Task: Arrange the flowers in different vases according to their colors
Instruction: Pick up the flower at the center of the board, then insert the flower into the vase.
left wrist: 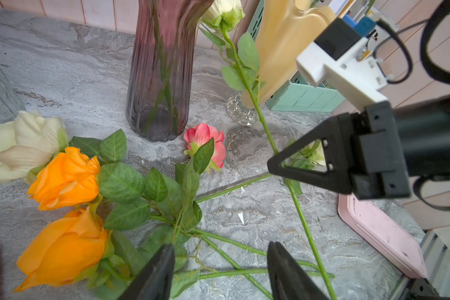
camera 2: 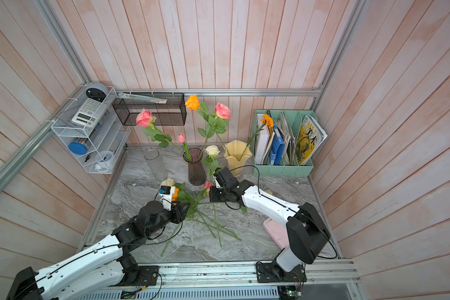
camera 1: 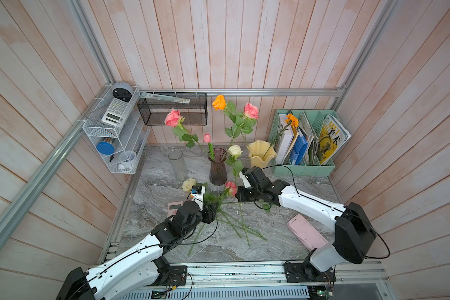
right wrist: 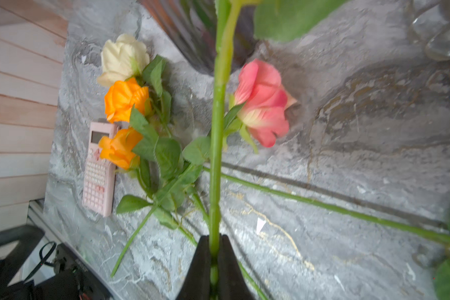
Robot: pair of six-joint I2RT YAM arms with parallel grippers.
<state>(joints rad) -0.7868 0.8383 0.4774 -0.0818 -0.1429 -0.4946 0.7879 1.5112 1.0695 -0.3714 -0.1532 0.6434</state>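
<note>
The right gripper (right wrist: 215, 240), arm stretched low, clenches a cream rose (camera 1: 235, 150) by its stem, held up between the purple vase (camera 1: 218, 168) and the yellow vase (camera 1: 260, 158). The left gripper (left wrist: 220, 249) hangs released over loose flowers (left wrist: 65, 179) on the table (camera 1: 270, 233). Pink roses (camera 1: 173, 118) stand in the purple vase, an orange daisy (camera 1: 292, 120) in the yellow vase.

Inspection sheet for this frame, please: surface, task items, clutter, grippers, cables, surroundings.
Surface: grey marbled tabletop.
Job's things: clear vase empty; purple vase holds pink flowers; yellow vase holds two orange flowers; loose flowers, cream, orange and pink, lie near the purple vase.
Clutter: pink calculator; pink case; mint file holder; wire shelf.
Grippers: left gripper open over the loose flowers' stems; right gripper shut on white rose stem.
Cables: black cable loops off the right wrist.
Surroundings: plank walls; aluminium frame.
</note>
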